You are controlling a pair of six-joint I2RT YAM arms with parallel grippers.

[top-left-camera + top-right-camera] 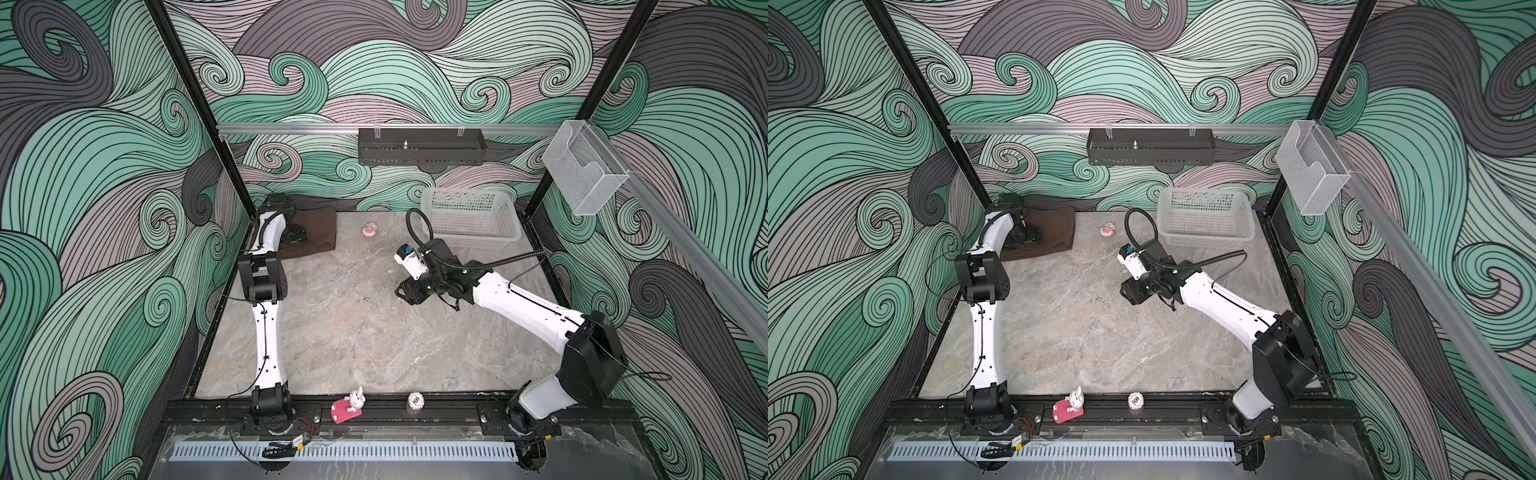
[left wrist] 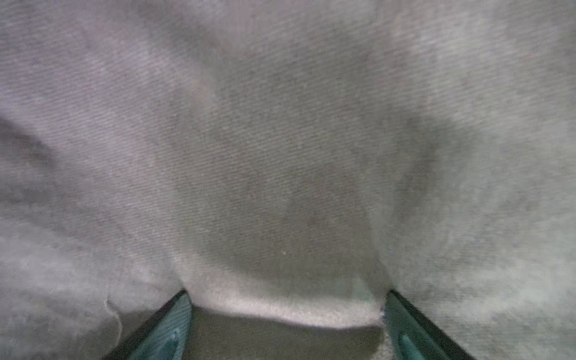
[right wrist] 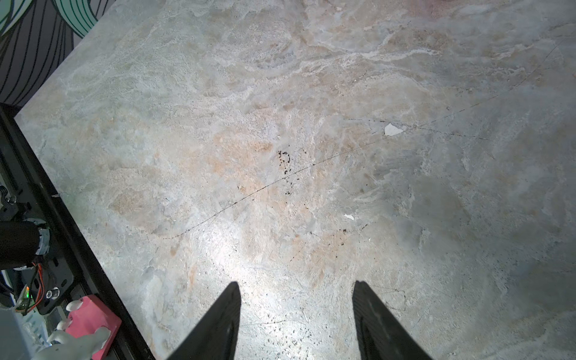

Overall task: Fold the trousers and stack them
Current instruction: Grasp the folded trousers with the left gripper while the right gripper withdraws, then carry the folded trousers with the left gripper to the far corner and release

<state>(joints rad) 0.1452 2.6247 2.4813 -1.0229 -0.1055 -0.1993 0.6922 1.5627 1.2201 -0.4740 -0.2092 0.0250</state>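
In both top views the trousers [image 1: 320,232] [image 1: 1059,232] lie as a folded brown bundle at the table's far left corner, with the left gripper [image 1: 296,237] [image 1: 1029,237] down on them. The right gripper [image 1: 404,293] hangs over the bare table [image 1: 353,332], near the white basket [image 1: 469,216]. Cloth fills the left wrist view, the jaws spread wide with a ridge between them, unpinched. In the right wrist view the fingers [image 3: 224,318] stand apart over bare stone, holding nothing.
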